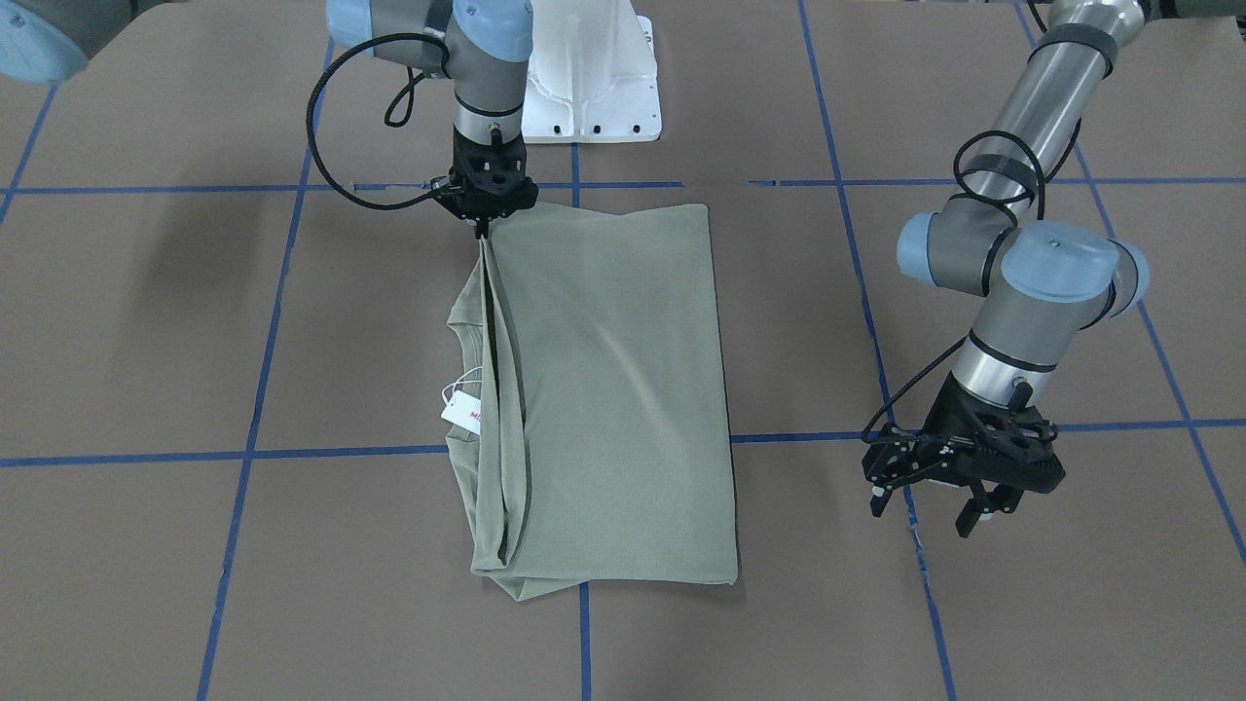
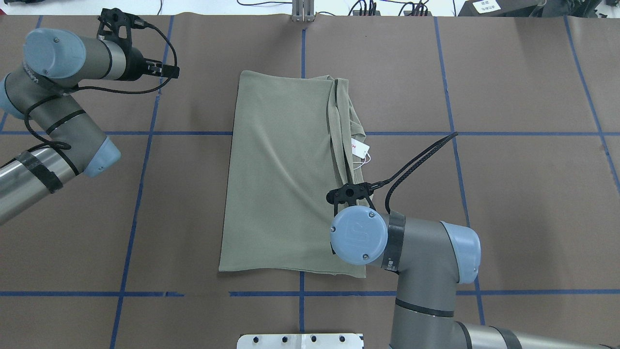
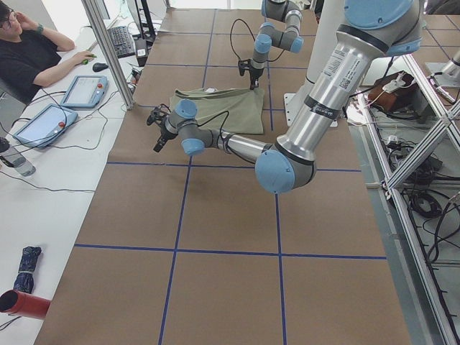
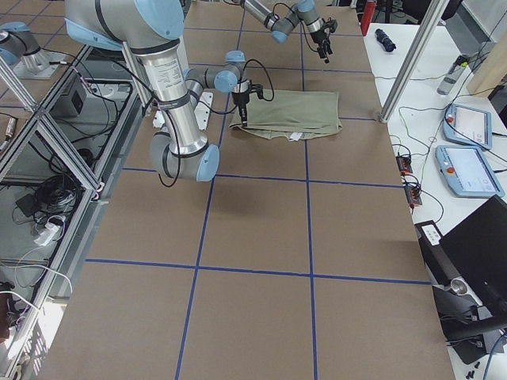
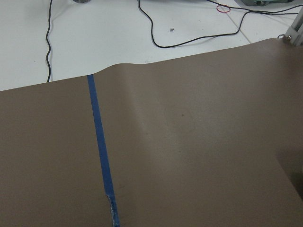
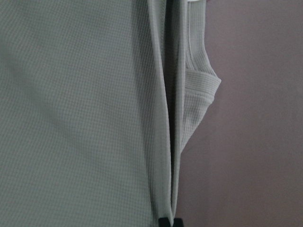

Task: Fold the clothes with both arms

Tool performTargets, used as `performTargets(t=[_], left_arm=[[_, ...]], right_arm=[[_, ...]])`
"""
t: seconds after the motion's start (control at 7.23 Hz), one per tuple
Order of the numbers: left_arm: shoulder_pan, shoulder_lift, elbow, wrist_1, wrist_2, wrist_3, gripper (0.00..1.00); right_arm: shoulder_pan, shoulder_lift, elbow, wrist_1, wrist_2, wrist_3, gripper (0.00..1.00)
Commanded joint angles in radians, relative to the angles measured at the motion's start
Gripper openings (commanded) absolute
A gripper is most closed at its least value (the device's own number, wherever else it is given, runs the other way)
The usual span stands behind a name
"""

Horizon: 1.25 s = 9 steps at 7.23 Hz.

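Observation:
The sage-green shirt lies folded into a long rectangle in the middle of the table, and it also shows in the overhead view. Its white hang tag with red letters sticks out at the collar side. My right gripper is shut on the edge of the shirt's folded-over layer at the corner nearest the robot base. The right wrist view shows that fold running up from the fingertips. My left gripper is open and empty, above bare table well away from the shirt's other side.
The white pedestal base stands just behind the shirt. Blue tape lines grid the brown table cover. An operator sits at a side desk with tablets beyond the table's far edge.

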Motion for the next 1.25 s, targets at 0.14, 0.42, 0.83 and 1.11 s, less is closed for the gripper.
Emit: performTargets(t=[0.14, 0.42, 0.83, 1.11], left_arm=[[0.005, 0.0, 0.0, -0.004, 0.0, 0.0, 1.0], [0.005, 0.0, -0.004, -0.004, -0.002, 0.0, 1.0], [0.005, 0.006, -0.008, -0.004, -0.041, -0.002, 1.0], [0.005, 0.008, -0.011, -0.004, -0.043, -0.002, 1.0]], right_arm=[[-0.008, -0.045, 0.022, 0.018, -0.028, 0.113, 1.0], [0.027, -0.042, 0.044, 0.108, -0.025, 0.1, 1.0], [0.157, 0.051, -0.097, 0.213, -0.019, 0.023, 1.0], [0.196, 0.162, -0.259, 0.213, -0.017, -0.01, 1.0]])
